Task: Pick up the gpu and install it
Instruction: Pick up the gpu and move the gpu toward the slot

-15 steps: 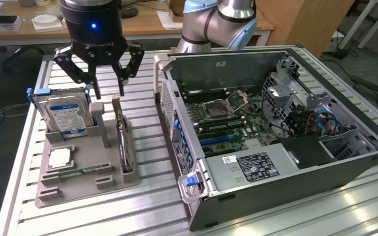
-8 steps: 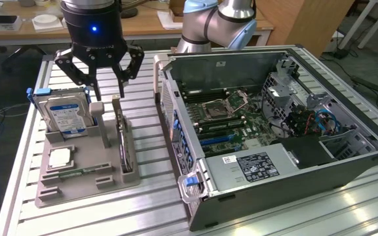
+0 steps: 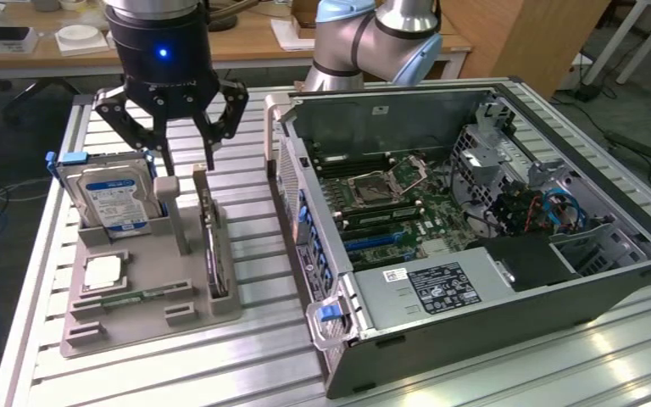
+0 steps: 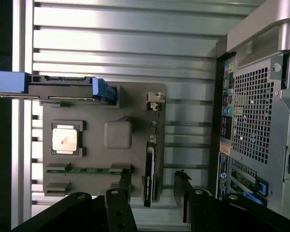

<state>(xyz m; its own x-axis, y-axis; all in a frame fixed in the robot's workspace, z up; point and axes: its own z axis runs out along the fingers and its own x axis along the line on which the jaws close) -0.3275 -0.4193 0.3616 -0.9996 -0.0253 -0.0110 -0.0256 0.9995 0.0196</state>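
The gpu (image 3: 213, 246) stands on edge in a slot of a grey holder tray (image 3: 122, 318), a thin dark card with a silver bracket at its far end. My gripper (image 3: 190, 166) hangs open above the middle of the card, its two black fingers apart and holding nothing. In the wrist view the gpu (image 4: 150, 174) appears edge-on as a dark strip, and my gripper (image 4: 153, 191) straddles its line with one finger on each side, apart from it. The open computer case (image 3: 597, 254) lies on the exterior view's right, motherboard (image 3: 388, 199) exposed.
On the same tray stand a silver hard drive (image 3: 105, 197) with blue clips, a processor chip (image 3: 102, 271) and a green memory stick (image 3: 133, 297). A grey post (image 3: 167, 195) rises beside the gpu. The case's perforated rear panel (image 4: 258, 116) sits close to the tray.
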